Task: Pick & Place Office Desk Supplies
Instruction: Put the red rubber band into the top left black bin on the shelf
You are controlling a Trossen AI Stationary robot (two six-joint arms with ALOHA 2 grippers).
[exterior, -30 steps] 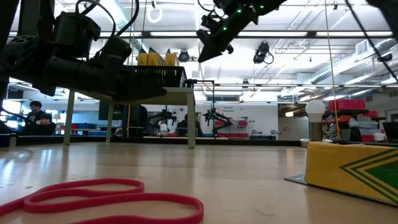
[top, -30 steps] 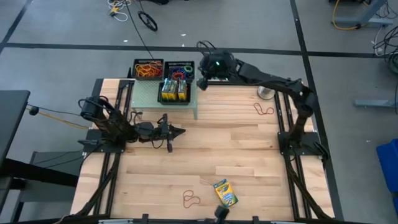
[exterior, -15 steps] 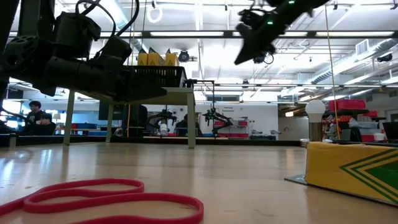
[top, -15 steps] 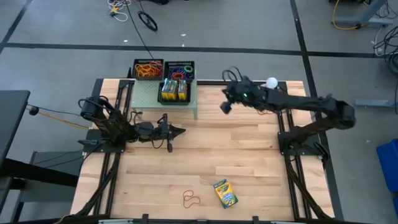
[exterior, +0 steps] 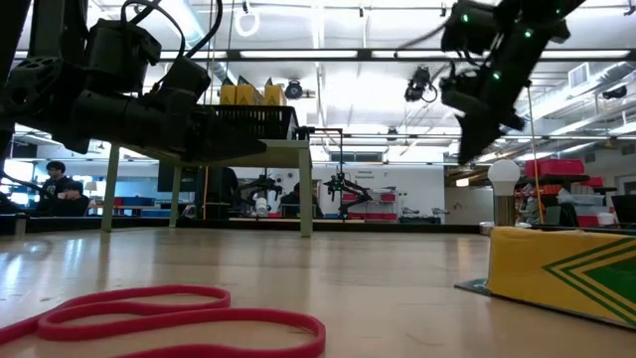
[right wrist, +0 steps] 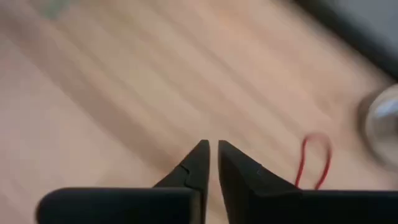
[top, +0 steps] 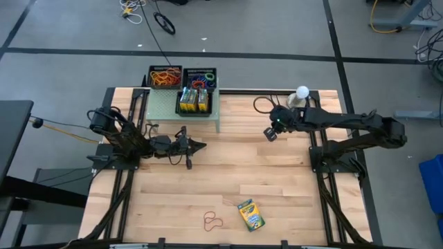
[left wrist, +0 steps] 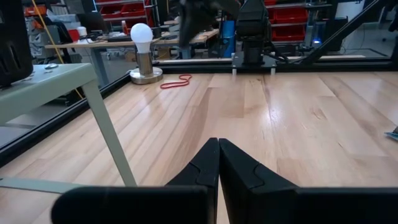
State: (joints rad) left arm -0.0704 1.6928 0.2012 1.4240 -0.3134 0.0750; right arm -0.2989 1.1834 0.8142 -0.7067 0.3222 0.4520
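Observation:
My right gripper (top: 270, 133) hangs above the table's right part, tipped down, its fingertips (right wrist: 212, 144) a narrow gap apart with nothing between them. A red rubber band (right wrist: 314, 162) lies on the wood just beyond it. My left gripper (top: 201, 145) waits shut and level over the table's left part. At the near edge lie another red rubber band (top: 212, 221) and a yellow-and-green crayon box (top: 250, 214). At the far left, black mesh trays (top: 165, 76) of rubber bands and one of crayon boxes (top: 194, 102) stand by and on a pale green shelf (top: 163, 104).
A white ball on a grey stand (top: 302, 92) stands at the far right, close behind my right arm. The shelf's thin legs (left wrist: 109, 134) stand near my left gripper. Bare wood lies across the table's middle.
My right gripper has swung away from the trays at the shelf toward the table's right edge and come down, tipping to point more steeply at the wood near the red rubber band beside the ball stand.

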